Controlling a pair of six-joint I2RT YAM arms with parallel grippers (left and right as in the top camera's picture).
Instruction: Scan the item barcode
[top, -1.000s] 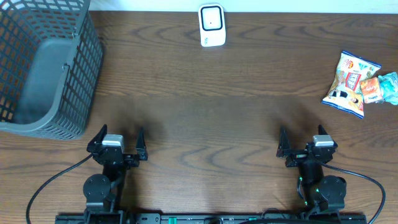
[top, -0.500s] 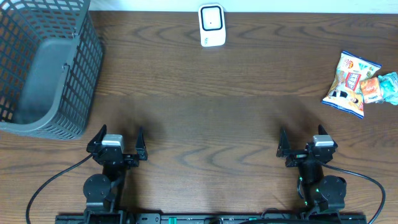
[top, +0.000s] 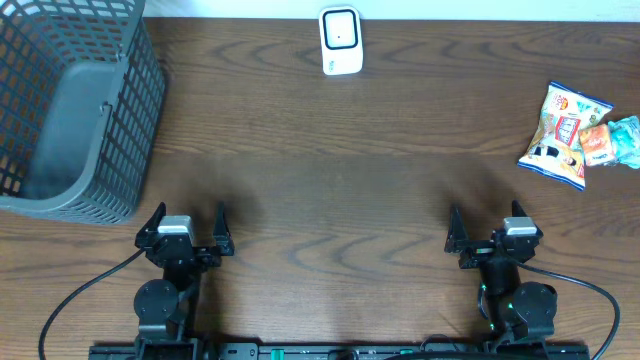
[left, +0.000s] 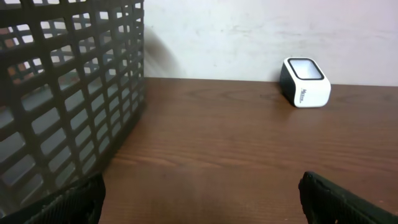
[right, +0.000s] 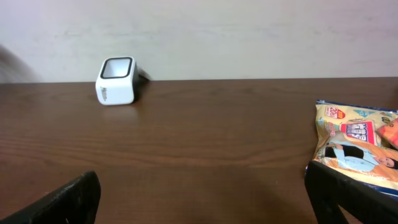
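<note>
The left end effector (top: 190, 212) is held raised near the front edge of the dark wooden surface (top: 350, 170), its jaws spread wide and holding nothing. In the left wrist view its two black fingers (left: 68, 202) show only at the bottom corners, with bare wood between them. The right end effector (top: 485, 214) rests in a matching pose at the front right, also fully open and empty, and its dark fingers (right: 62, 202) likewise frame the lower corners of its own view. The white barcode scanner (top: 341, 41) stands at the far edge of the surface, about midway across, its dark-framed window tilted up and facing towards the arms; it is well apart from both end effectors. The items lie at the far right: a yellow-and-white snack bag (top: 564, 135) lies flat, an orange packet (top: 595, 142) rests against its right side, and a teal packet (top: 625, 138) sits just beyond that at the edge of the overhead view. This cluster is beyond and to the right of the right end effector, not touching it. A grey plastic mesh basket (top: 110, 130) occupies the far left corner, ahead of the left end effector. No barcode is legible on any packet.
</note>
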